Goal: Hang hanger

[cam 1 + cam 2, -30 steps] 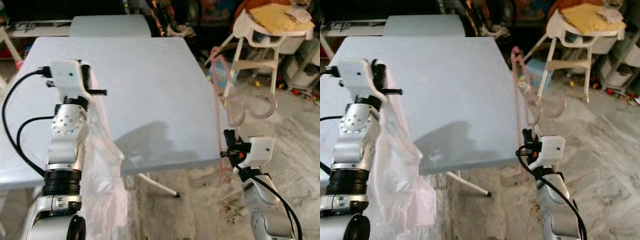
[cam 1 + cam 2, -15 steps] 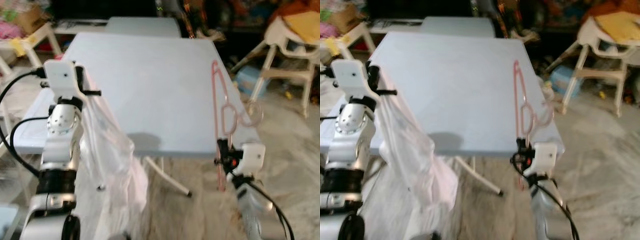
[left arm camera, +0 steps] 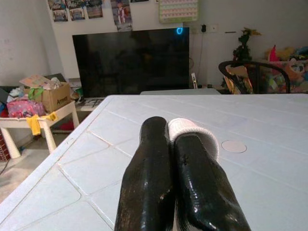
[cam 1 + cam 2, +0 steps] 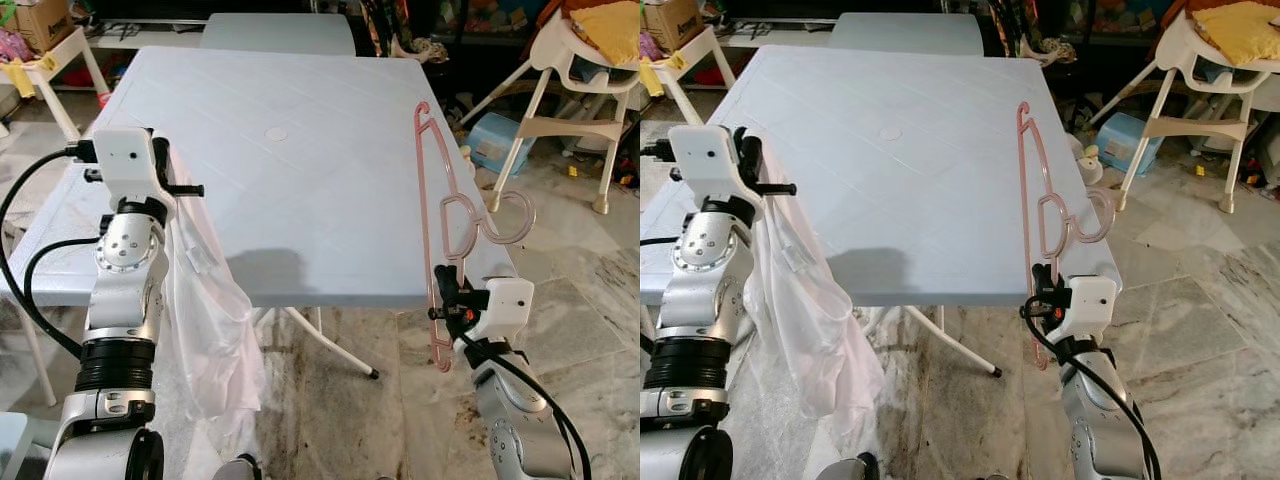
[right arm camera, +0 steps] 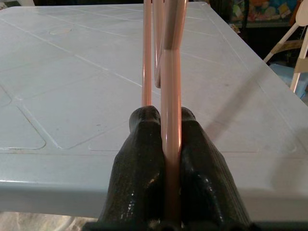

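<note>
1. At the near right corner of the pale blue plastic table (image 4: 300, 170), the right gripper (image 4: 441, 296) was clamped on a pink hanger (image 4: 437, 210).
2. Its two black fingers (image 5: 139, 173) pressed one bar of the hanger between them, as the right wrist view showed.
3. This hanger stood on edge above the right border of the table, and its hook curled out to the right, away from the table.
4. Near the left edge of the table, the left gripper (image 4: 180, 186) was raised, with its fingers (image 3: 149, 178) pressed together on a white garment (image 4: 215, 320).
5. A bit of white cloth stuck out between the fingertips in the left wrist view.
6. From the gripper the garment hung down beside the left arm, toward the marble floor (image 4: 330, 420).
7. Beyond the table, on the right, stood a white high chair (image 4: 575, 70) with a yellow cloth on its tray.
</note>
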Robot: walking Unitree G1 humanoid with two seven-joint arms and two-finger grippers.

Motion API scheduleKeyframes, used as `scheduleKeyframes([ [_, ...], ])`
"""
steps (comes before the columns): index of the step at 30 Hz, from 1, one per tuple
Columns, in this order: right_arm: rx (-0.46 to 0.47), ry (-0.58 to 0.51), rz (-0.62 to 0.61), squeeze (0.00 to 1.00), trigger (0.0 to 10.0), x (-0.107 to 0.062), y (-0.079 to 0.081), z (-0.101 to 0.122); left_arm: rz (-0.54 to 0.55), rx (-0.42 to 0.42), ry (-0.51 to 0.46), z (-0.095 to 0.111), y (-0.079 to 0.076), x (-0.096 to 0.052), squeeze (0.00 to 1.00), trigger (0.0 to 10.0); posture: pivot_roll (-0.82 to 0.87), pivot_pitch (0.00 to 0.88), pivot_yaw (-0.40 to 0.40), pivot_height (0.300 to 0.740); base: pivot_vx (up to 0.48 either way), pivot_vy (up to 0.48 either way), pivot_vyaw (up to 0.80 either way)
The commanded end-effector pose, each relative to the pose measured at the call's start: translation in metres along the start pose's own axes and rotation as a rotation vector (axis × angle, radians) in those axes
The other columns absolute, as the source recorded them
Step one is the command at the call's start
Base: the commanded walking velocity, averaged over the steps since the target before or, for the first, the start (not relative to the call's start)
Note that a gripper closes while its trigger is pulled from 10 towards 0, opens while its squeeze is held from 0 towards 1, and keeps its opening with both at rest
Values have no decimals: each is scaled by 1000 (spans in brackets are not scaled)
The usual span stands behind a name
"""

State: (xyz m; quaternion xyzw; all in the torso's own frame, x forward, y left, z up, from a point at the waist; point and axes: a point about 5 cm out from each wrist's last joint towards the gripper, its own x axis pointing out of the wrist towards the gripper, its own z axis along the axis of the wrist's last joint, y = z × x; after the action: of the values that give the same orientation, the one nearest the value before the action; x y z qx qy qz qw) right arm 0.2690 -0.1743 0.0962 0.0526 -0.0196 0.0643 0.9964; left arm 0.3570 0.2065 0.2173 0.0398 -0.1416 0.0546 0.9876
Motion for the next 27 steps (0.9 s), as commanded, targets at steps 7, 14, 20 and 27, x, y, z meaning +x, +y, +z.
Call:
scheduleKeyframes([
  [7, 10, 54, -3, 0, 10000, -2, 1, -10, -68, 11, 54, -3, -8, 18, 0, 10000, -10, 112, -30, 740, 0, 0, 0],
  [14, 5, 66, -7, 0, 10000, -4, -2, -11, -38, 153, -5, 57, 17, 73, 0, 10000, -20, 121, -21, 740, 0, 0, 0],
  [20, 16, 90, 2, 0, 10000, -8, 4, -16, -43, 300, -61, 115, 9, 97, 0, 10000, -37, 128, -20, 740, 0, 0, 0],
  [27, 3, 74, -4, 0, 10000, -5, 1, -10, 165, 452, -412, 232, 7, 99, 0, 10000, -66, 141, -17, 740, 0, 0, 0],
])
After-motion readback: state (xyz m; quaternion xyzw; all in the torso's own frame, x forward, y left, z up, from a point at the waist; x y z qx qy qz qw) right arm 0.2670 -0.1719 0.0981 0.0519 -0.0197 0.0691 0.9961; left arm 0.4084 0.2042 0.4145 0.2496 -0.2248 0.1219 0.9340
